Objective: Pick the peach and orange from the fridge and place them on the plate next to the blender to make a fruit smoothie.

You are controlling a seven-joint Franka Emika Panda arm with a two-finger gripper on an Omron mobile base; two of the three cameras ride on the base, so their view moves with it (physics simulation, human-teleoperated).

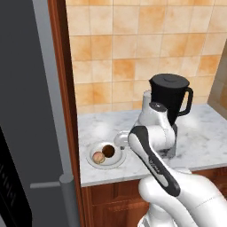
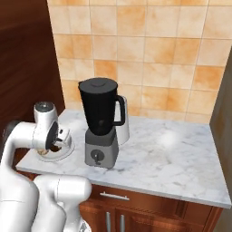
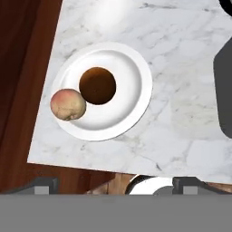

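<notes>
The white plate (image 3: pixel 131 81) lies on the marble counter near its left front corner, left of the black blender (image 1: pixel 170 99). On the plate rests the deep orange-brown orange (image 3: pixel 97 85), near the middle. The pinkish peach (image 3: pixel 68 104) sits against it at the plate's rim. The base views show both fruits too, the peach (image 1: pixel 98 157) and the orange (image 1: pixel 108 151). My gripper (image 3: pixel 118 185) hangs open above the plate's edge, apart from both fruits, with nothing between its fingers. From the right, the hand (image 2: pixel 59 136) covers most of the plate (image 2: pixel 68 152). The grey fridge (image 1: pixel 22 88) stands at far left.
A white cylinder (image 2: pixel 123 120) stands behind the blender (image 2: pixel 99 113), against the tiled wall. The marble counter (image 2: pixel 172 154) stretches right of the blender. A brown wood panel (image 1: pixel 66 88) separates the fridge from the counter. A side wall bounds the counter on the right.
</notes>
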